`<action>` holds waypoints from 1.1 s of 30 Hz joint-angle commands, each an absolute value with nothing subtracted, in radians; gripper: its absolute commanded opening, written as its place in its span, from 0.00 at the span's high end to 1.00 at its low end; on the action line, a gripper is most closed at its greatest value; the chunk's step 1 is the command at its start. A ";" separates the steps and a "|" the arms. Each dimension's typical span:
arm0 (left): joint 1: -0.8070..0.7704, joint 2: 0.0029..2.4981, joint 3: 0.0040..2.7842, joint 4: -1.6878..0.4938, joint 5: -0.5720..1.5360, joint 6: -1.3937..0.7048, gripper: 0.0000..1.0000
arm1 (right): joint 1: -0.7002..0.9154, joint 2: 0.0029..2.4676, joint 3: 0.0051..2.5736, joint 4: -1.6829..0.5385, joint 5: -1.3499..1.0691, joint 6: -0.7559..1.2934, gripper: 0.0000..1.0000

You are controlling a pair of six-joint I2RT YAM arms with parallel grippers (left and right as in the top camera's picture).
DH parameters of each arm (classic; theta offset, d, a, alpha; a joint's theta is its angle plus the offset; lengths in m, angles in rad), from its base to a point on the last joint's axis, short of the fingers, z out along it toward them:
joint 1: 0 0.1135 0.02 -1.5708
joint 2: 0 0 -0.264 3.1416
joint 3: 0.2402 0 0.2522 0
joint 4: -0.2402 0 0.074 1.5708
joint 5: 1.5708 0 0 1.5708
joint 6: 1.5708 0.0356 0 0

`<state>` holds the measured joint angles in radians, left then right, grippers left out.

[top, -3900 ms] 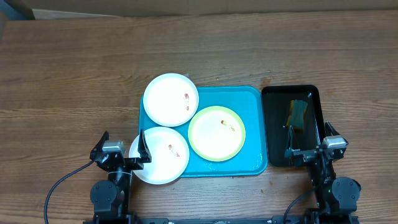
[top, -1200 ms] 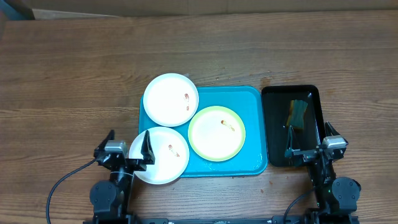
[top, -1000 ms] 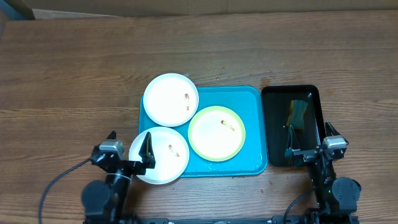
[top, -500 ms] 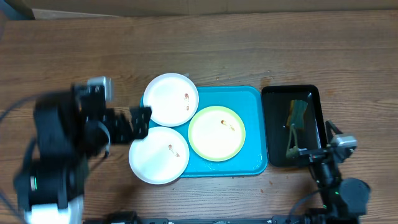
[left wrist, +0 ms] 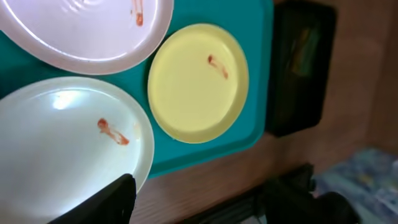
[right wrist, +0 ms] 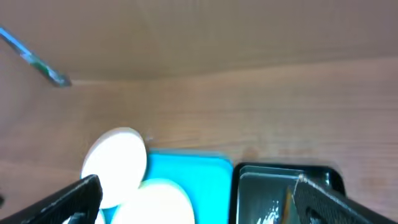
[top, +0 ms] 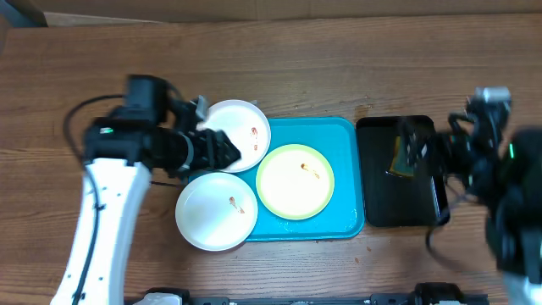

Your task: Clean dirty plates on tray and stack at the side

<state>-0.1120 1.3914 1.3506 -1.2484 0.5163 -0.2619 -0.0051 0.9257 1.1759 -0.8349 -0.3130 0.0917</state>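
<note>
Overhead — the tray (top: 337,135) lies mid-table. The yellow plate (top: 295,180) sits wholly inside it. The far white plate (top: 237,127) overhangs its far-left corner and the near white plate (top: 216,212) its near-left corner. Each carries a small reddish smear, and nothing is stacked at the side yet. The left gripper (top: 227,150) points rightward over the near rim of the far white plate. You cannot tell its opening from here. The right gripper (top: 413,146) is blurred above the black tray (top: 398,199), just by the sponge (top: 406,157), whose long axis runs toward and away from the robot.

Left wrist — you see all three plates below, the near white one closest and the yellow one beyond it toward the black tray. Two dark fingers show at the bottom edge, with a clear gap between them. Nothing is visibly held.

Right wrist — two fingers (right wrist: 81,198) stand at opposite lower corners, spread wide with nothing between them. The black tray lies below to the right, the tray and plates to the left.

Judgement: the left arm is the nearer one to the plates — the far white one lies right beneath its tip. The right arm is the nearer one to the sponge. You would likely have the right arm take the sponge first, jaws set across its short side.
</note>
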 commanded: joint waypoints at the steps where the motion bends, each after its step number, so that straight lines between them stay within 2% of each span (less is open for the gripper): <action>1: -0.229 1.404 1.256 -1.198 0.378 -0.394 0.36 | -0.002 1.077 1.332 -0.933 -0.348 0.075 0.00; 4: -0.330 1.408 1.165 -1.095 0.301 -0.474 0.44 | -0.002 1.179 1.409 -1.019 -0.360 0.075 0.00; 8: -0.420 1.435 1.095 -0.969 0.186 -0.542 0.46 | -0.002 1.266 1.411 -1.053 -0.298 0.098 0.04; 11: -0.454 1.475 1.079 -0.909 0.120 -0.578 0.59 | -0.002 1.335 1.411 -1.102 -0.178 0.138 0.08; 16: -0.466 1.583 1.079 -0.871 0.083 -0.610 0.52 | -0.001 1.462 1.411 -1.137 -0.150 0.139 0.09; 18: -0.466 1.629 1.079 -0.848 0.079 -0.610 0.53 | 0.000 1.506 1.411 -1.139 -0.150 0.139 0.14; 23: -0.466 1.725 1.079 -0.771 0.086 -0.609 0.59 | 0.000 1.601 1.411 -1.132 -0.150 0.139 0.23; 25: -0.466 1.740 1.079 -0.749 0.098 -0.607 0.69 | 0.000 1.628 1.411 -1.131 -0.149 0.139 0.24; 27: -0.466 1.747 1.079 -0.733 0.097 -0.606 0.73 | 0.000 1.651 1.411 -1.132 -0.146 0.139 0.24; 33: -0.466 1.747 1.076 -0.718 0.075 -0.606 0.72 | 0.000 1.694 1.407 -1.126 -0.101 0.139 0.24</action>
